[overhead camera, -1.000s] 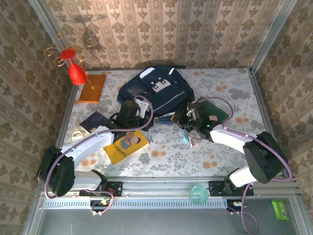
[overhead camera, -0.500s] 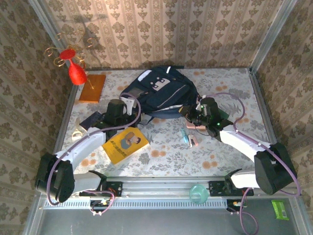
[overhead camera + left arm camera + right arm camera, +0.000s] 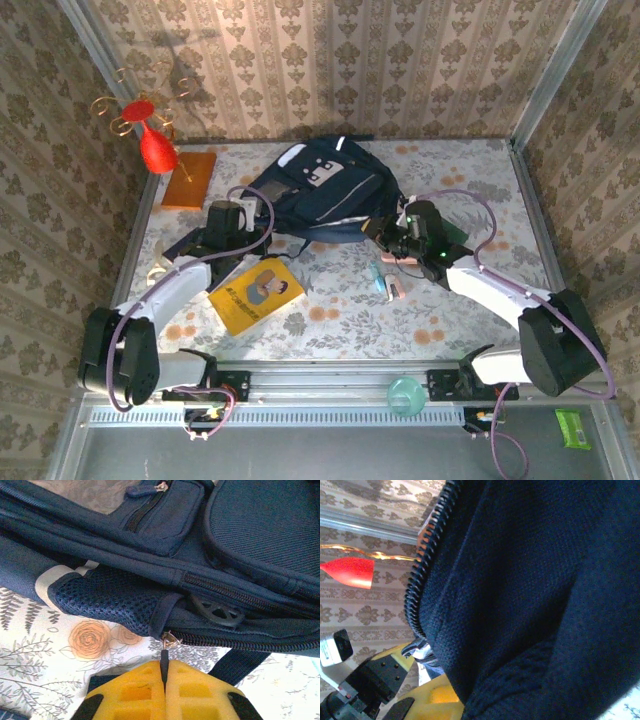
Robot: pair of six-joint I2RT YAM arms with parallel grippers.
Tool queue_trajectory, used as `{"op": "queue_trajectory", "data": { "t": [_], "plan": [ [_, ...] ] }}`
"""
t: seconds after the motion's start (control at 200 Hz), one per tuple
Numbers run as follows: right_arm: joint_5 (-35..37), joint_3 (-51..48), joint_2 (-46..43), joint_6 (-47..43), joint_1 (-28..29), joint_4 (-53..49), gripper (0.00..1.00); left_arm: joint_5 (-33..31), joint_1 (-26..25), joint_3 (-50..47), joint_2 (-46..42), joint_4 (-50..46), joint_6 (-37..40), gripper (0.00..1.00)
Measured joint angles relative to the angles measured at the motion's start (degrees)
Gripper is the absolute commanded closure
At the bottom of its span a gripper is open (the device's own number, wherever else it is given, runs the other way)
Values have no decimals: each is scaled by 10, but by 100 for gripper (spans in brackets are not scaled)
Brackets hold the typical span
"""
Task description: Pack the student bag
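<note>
**Both grippers clamped on the student bag**

Toward the back centre of the floral-print table: the student bag, dark navy, grey-white patch facing up, lower edge turned toward the arms. At its lower left corner, the left gripper, yellow fingers pressed together and pinching the zipper pull just below the blue mesh side pocket. At the bag's lower right corner, the right gripper, clenched on a fold of the navy fabric beside a bare row of zipper teeth. In front of the bag, just right of the left arm and apart from the bag: a yellow book with a cartoon face on its cover. Near the back left corner, an orange-brown board lying flat, and a red vase at its far end, touching it or just behind it, hard to tell which. On the near side of the right gripper, a few small pens loose on the table.
</note>
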Motion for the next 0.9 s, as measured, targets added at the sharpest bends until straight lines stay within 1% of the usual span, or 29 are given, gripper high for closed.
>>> {"op": "queue_trajectory", "data": {
  "t": [0.045, 0.085, 0.145, 0.185, 0.22, 0.285, 0.355, 0.415, 0.485, 0.525, 0.57, 0.615, 0.695, 0.76, 0.835, 0.9],
  "plan": [
    [3, 0, 9, 0, 8, 5, 100, -12, 3, 0, 0, -4, 4, 69],
    [10, 0, 18, 0, 15, 7, 100, -26, 6, 0, 0, -10, 5, 61],
    [21, 1, 39, -1, 30, 12, 100, -47, 12, 0, -3, -22, 3, 52],
    [29, 2, 57, -1, 39, 14, 96, -61, 13, 0, -7, -32, -2, 48],
    [35, 6, 78, -2, 49, 14, 93, -70, 15, 0, -13, -40, -6, 46],
    [41, 21, 122, -2, 68, 15, 83, -79, 15, 2, -29, -53, -13, 43],
    [40, 38, 162, -2, 82, 15, 72, -78, 15, 8, -43, -60, -21, 40],
    [29, 47, 179, -9, 89, 12, 65, -71, 13, 17, -49, -61, -29, 36],
    [17, 55, 180, -28, 91, -7, 58, -67, 2, 32, -47, -61, -35, 32],
    [13, 63, 175, -45, 91, -28, 54, -65, -8, 40, -45, -61, -37, 31],
    [13, 73, 164, -73, 92, -64, 47, -63, -20, 48, -42, -63, -38, 28],
    [15, 83, 145, -99, 91, -107, 43, -60, -33, 57, -35, -65, -37, 25],
    [35, 103, 100, -153, 89, -185, 40, -58, -63, 75, -16, -67, -27, 20],
    [53, 120, 66, -190, 80, -230, 39, -56, -96, 95, 8, -72, -10, 18],
    [59, 129, 41, -211, 52, -252, 38, -52, -135, 127, 44, -87, 13, 18],
    [59, 128, 35, -217, 22, -254, 38, -48, -163, 159, 80, -101, 34, 18]
  ]
}}
